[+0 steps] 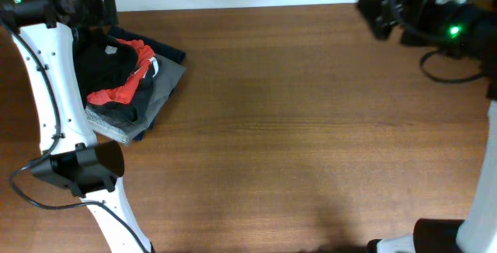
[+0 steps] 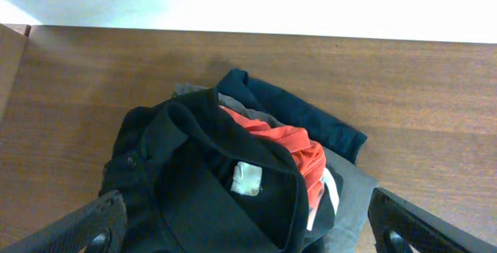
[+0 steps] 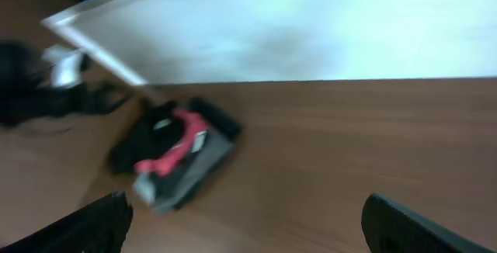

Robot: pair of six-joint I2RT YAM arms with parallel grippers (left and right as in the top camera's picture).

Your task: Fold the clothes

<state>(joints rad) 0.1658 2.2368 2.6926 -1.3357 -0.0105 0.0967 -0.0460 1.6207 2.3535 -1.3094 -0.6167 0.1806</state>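
Note:
The black shirt (image 1: 99,63) lies crumpled on top of a pile at the table's far left. In the left wrist view the shirt (image 2: 194,199) fills the lower middle, its small white tag (image 2: 248,179) showing inside the collar. My left gripper (image 1: 95,8) hovers over the pile, and in its own view the gripper (image 2: 248,237) is open and empty, a finger on each side of the shirt. My right gripper (image 1: 380,14) is at the far right, away from the pile. In its blurred wrist view the gripper (image 3: 248,233) is open and empty.
Under the shirt lie a red garment with white lettering (image 1: 124,91), a folded grey garment (image 1: 159,90) and a dark navy one (image 1: 165,51). They also show in the left wrist view: red (image 2: 287,140), grey (image 2: 353,187), navy (image 2: 295,113). The wooden table (image 1: 311,129) ends at a white wall behind.

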